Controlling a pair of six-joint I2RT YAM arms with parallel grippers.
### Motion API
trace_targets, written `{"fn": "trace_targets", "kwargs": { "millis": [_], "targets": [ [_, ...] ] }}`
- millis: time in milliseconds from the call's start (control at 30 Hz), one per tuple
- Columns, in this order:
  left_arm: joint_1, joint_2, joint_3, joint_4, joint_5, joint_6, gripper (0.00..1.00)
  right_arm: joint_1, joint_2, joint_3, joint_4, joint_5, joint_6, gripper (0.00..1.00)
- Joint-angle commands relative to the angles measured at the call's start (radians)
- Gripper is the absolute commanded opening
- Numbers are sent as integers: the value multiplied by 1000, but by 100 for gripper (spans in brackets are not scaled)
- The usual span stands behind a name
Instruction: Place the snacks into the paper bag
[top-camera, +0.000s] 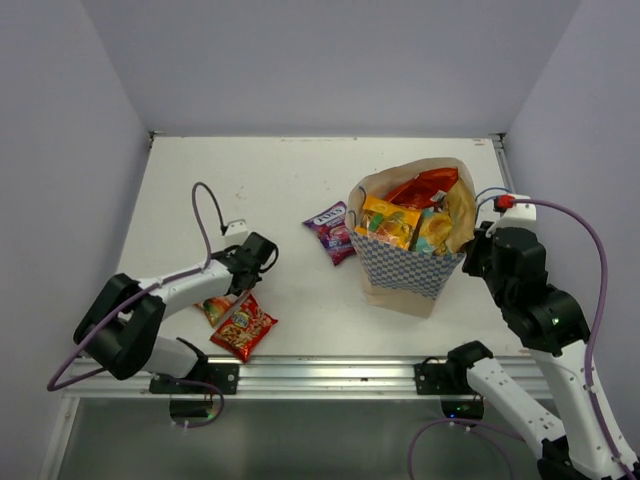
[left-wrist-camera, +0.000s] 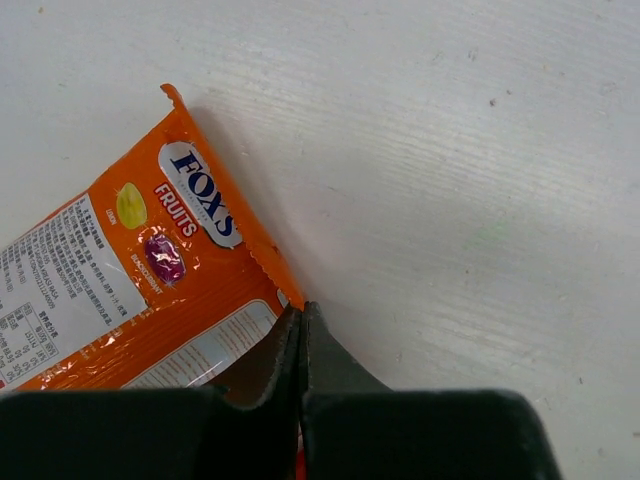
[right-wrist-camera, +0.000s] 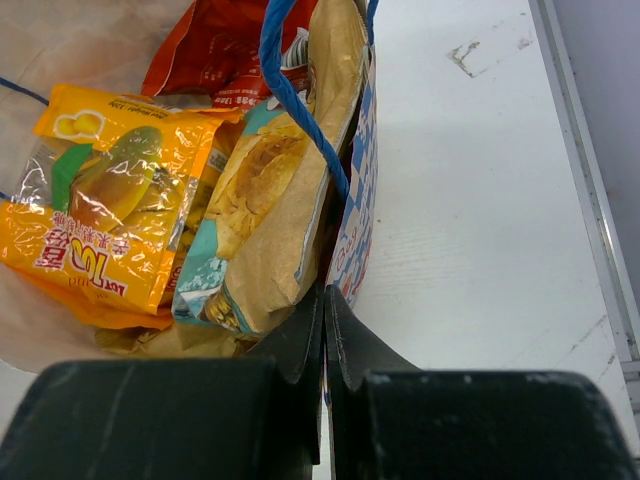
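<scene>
A paper bag (top-camera: 405, 270) stands right of centre on the bench (top-camera: 280, 180), with several snacks (top-camera: 390, 222) inside. A lone packet (top-camera: 333, 231) lies just left of it. Two more packets (top-camera: 243, 331) lie side by side at the near left.

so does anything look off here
The rim of the blue-and-white checked paper bag is crumpled and lopsided, its right wall apparently pinched by the shut right gripper. A purple foil packet lies outside, beside its left wall.
</scene>
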Motion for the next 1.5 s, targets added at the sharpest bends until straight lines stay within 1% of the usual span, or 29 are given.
{"fn": "trace_targets", "kwargs": {
  "millis": [0,67,133,167,233,267,367,500,600,633,700,733,800,833,900,933,1000,1033,1067,1133,1200,1300,1333,1400,1433,1467],
  "targets": [
    [1,-46,12,46,102,29,0,6,12,-4,20,-10,-10,0],
    [-26,-128,48,33,90,48,0,6,18,-3,18,-10,-9,0],
    [-60,-194,134,5,59,94,0,6,19,-3,18,-7,-9,0],
    [-91,-212,200,-4,41,126,0,6,21,-1,18,-3,-7,0],
    [-111,-236,263,-10,48,164,0,6,24,-1,18,-2,-7,0],
    [-128,-250,324,-9,62,196,0,6,25,-3,17,0,-7,0],
    [-162,-250,412,-6,95,241,0,5,27,-3,17,1,-7,0],
    [-198,-223,561,69,189,341,0,5,33,-1,15,0,-7,0],
    [-221,-166,669,117,254,394,0,5,38,-1,15,0,-6,0],
    [-225,-147,740,120,278,401,0,6,38,-1,15,1,-6,0],
    [-234,-95,817,120,303,427,0,5,38,-1,15,-2,-7,0],
    [-240,-77,894,121,327,448,0,6,41,-1,15,-2,-7,0],
    [-258,-36,976,131,352,471,0,6,42,-1,17,-2,-9,0],
    [-281,12,1071,129,369,491,0,6,42,-1,15,0,-7,0],
    [-309,78,1195,79,376,514,0,5,42,-1,15,0,-9,0],
    [-344,156,1334,53,367,540,0,6,41,-1,15,-2,-7,0],
    [-379,234,1470,-24,349,566,0,6,39,-1,15,0,-7,0],
    [-416,301,1574,-42,329,586,0,5,36,-4,15,-2,-7,0],
    [-430,328,1611,-64,324,591,0,5,35,-3,15,0,-7,0],
    [-458,368,1644,-61,329,592,0,6,33,-4,15,0,-7,0],
    [-468,376,1627,-41,329,582,0,6,32,-3,15,1,-7,0],
    [-479,353,1537,-11,336,556,0,6,30,-3,15,0,-7,0],
    [-481,345,1462,5,356,548,0,6,30,-4,17,-2,-7,0],
    [-485,333,1391,40,382,522,0,6,29,-3,17,0,-7,0],
    [-494,330,1328,43,384,514,0,6,29,-3,15,0,-7,0],
    [-504,330,1299,46,370,513,0,6,29,-3,15,0,-7,0]
  ]
}}
